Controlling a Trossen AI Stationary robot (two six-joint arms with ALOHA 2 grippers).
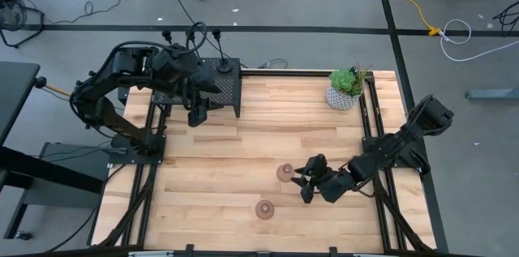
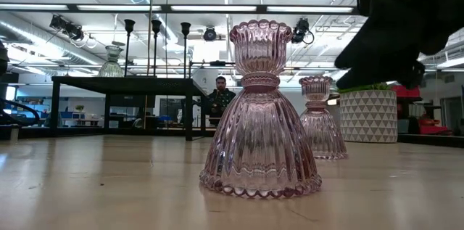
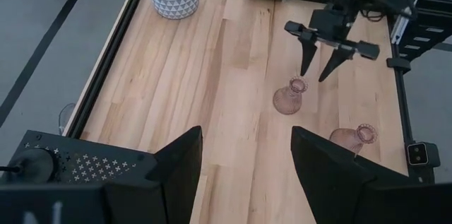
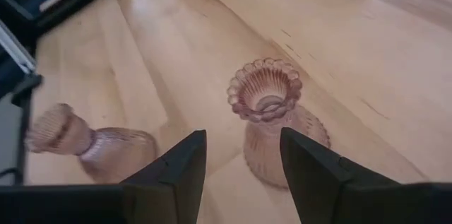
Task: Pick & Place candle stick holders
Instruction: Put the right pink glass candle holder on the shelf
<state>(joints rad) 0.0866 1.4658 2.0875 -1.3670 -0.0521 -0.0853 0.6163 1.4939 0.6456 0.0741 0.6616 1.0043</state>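
Observation:
Two pinkish glass holders stand upright on their bases on the wooden table: one (image 1: 285, 173) mid-table, one (image 1: 264, 208) nearer the front edge. My right gripper (image 1: 306, 181) is open, just right of and above the mid-table holder (image 4: 267, 114), its fingers apart from it; it also shows in the left wrist view (image 3: 321, 58). My left gripper (image 1: 197, 116) is open and empty at the black mesh box (image 1: 212, 87). Three black thin-stemmed holders (image 2: 154, 38) and a pale green glass holder (image 2: 111, 61) stand on the box top.
A green plant in a white patterned pot (image 1: 345, 91) stands at the table's far right corner. Black frame rails (image 1: 371, 127) run along the table's sides. Bare wood lies in the table's middle. A person (image 2: 221, 98) sits in the room behind.

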